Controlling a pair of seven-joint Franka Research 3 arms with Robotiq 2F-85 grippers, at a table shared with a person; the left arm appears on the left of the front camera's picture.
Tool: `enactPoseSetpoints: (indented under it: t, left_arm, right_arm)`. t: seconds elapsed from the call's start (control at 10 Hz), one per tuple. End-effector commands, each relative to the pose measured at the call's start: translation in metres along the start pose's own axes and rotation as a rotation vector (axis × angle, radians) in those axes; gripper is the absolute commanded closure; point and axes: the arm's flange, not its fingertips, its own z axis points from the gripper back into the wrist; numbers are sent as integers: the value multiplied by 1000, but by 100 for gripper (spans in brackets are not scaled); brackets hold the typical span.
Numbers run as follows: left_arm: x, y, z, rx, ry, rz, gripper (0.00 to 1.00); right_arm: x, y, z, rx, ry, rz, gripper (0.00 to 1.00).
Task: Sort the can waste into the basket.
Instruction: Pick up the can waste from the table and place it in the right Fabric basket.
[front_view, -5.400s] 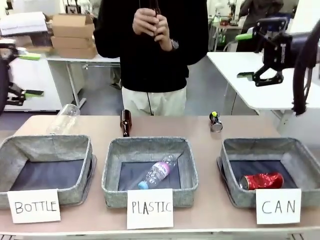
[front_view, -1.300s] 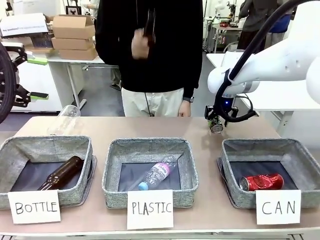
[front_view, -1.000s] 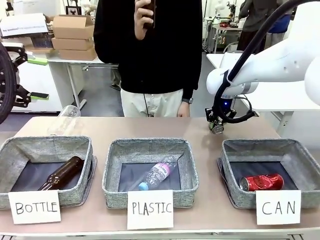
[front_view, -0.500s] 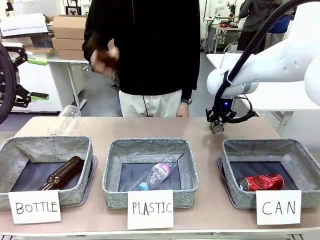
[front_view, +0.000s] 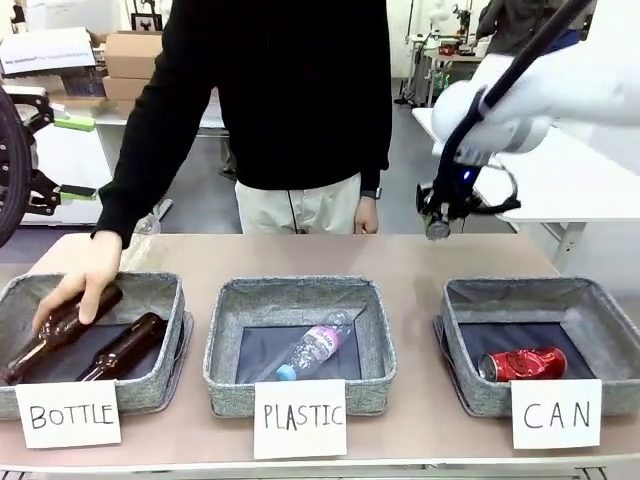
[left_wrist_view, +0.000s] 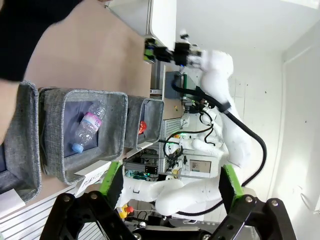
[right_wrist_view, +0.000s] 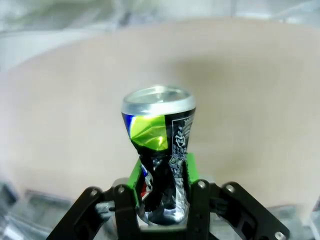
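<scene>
A dark, dented can (right_wrist_view: 159, 135) with a silver top and a yellow-green patch is pinched at its crushed waist by my right gripper (right_wrist_view: 162, 187), which is shut on it. From the front, that can (front_view: 437, 229) hangs above the table's far side, behind the grey basket (front_view: 452, 312) signed "CAN". On this basket's dark floor lies a red can (front_view: 523, 363). Off the table's left end my left gripper (front_view: 68, 153) stands open, with nothing between its fingers (left_wrist_view: 112, 178).
A person at the far side has a hand (front_view: 78, 292) on a brown bottle (front_view: 55, 335) in the "BOTTLE" basket (front_view: 178, 310), beside another brown bottle (front_view: 128, 345). The middle "PLASTIC" basket (front_view: 300, 287) holds a clear bottle (front_view: 315, 345). A clear bottle (front_view: 150, 222) lies at the far left.
My right gripper has lifted the dark can off the table. The person's hand has brought a brown bottle down into the "BOTTLE" basket. The left arm has not moved.
</scene>
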Motion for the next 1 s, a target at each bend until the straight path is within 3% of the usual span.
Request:
enactPoseSetpoints:
  t: [0.0, 0.2, 0.4, 0.6, 0.9]
  left_arm:
    - [0, -3, 0, -23, 0, 6, 0]
    - [0, -3, 0, -23, 0, 6, 0]
    - [0, -3, 0, -23, 0, 6, 0]
    - [0, -3, 0, -23, 0, 6, 0]
    - [0, -3, 0, -23, 0, 6, 0]
  right_arm:
    - [-72, -16, 64, 149, 106, 96, 100]
    - [-141, -30, 97, 229, 266, 285, 100]
    - [-214, -54, 111, 343, 352, 424, 100]
    - [-267, -82, 108, 413, 331, 447, 100]
    - [-288, -105, 87, 424, 287, 359, 100]
